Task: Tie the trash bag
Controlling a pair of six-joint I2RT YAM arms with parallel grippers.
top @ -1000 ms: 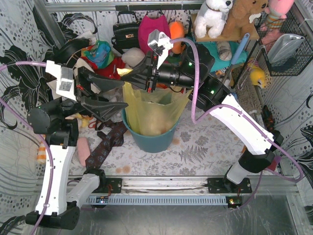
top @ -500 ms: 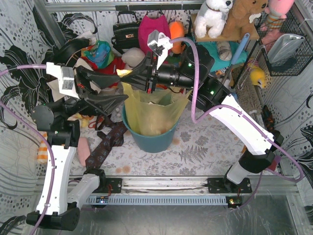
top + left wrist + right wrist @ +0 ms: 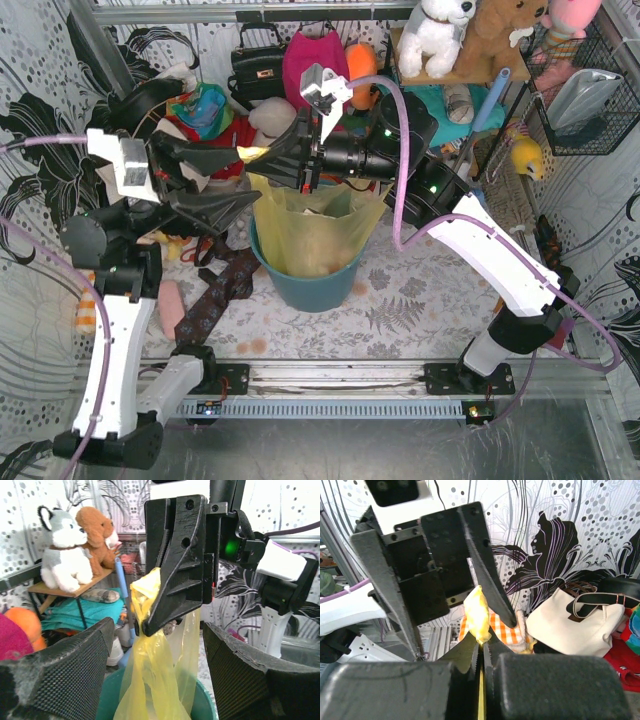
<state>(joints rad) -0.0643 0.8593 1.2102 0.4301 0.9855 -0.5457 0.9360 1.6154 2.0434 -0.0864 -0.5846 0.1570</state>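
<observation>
The trash bag [image 3: 310, 225], thin yellow plastic, sits in a teal bin [image 3: 310, 290] at the table's middle. White paper shows inside it. My right gripper [image 3: 255, 152] is shut on the bag's gathered top and holds it up above the bin's left rim. A yellow tuft [image 3: 479, 612] sticks out past its fingertips. My left gripper [image 3: 250, 178] is open and faces the right one from the left. Its fingers [image 3: 75, 670] stand on either side of the stretched bag neck [image 3: 155, 670], apart from it. In the right wrist view the left fingers [image 3: 485, 570] flank the tuft.
Handbags, a pink bag and soft toys crowd the back wall [image 3: 300, 60]. A shelf with plush animals [image 3: 440, 35] and a wire basket [image 3: 590, 100] stand at the back right. A cream tote bag [image 3: 570, 625] and cloths [image 3: 215, 295] lie left of the bin.
My left gripper has risen a little and come closer to the bag's held top, still open. The right gripper keeps its hold in the same place.
</observation>
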